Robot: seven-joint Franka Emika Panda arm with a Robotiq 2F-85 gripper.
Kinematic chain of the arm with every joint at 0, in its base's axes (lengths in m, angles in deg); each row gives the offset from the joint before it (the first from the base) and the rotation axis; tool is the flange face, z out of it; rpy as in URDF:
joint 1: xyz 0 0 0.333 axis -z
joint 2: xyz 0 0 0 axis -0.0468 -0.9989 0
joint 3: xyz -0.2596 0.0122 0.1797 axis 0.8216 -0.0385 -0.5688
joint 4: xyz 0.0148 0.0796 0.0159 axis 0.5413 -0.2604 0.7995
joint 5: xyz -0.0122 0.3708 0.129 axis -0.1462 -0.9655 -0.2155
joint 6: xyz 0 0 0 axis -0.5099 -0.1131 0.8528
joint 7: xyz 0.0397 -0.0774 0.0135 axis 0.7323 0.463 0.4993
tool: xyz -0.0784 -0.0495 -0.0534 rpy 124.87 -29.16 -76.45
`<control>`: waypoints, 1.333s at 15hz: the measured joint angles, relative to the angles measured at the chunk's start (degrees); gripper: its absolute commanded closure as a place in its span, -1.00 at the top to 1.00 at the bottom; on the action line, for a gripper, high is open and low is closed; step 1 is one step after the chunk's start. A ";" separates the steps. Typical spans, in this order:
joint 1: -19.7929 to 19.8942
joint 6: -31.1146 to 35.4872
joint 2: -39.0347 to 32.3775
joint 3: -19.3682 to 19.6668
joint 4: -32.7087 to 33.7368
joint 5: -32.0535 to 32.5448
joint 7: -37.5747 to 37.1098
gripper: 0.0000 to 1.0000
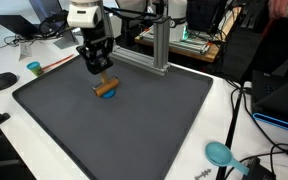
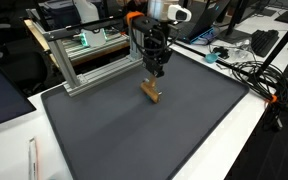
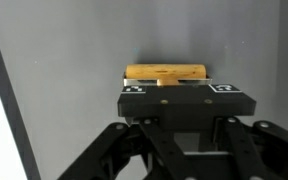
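Grey mat [image 1: 134, 130], cluttered lab; one wooden roller [image 1: 105, 89], one gripper [image 1: 101, 76] just above it, jaws closed on it.

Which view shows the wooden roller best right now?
The wrist view: the wooden roller lies close and large, in the gripper. Both exterior views show it small above the mat, held in the gripper.

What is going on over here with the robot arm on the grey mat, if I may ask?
A single robot arm is working over a dark grey mat. Its gripper holds a small wooden roller, which sits tilted right at the fingertips, with a bit of blue showing beneath it. In the wrist view the roller lies crosswise in front of the gripper. The jaws clamp it. An aluminium frame stands behind.
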State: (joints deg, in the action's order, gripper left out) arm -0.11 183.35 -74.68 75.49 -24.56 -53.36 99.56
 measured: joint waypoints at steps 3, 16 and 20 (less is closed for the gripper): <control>0.01 -0.30 -0.63 0.48 0.27 1.65 -0.21 -0.56; -0.44 -2.66 -0.13 1.54 0.33 7.32 -4.05 -0.56; -0.61 -2.69 3.00 0.76 -0.37 7.32 -4.05 -0.56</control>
State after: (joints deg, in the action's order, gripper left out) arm -0.72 180.65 -71.69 76.25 -24.93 -46.04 95.51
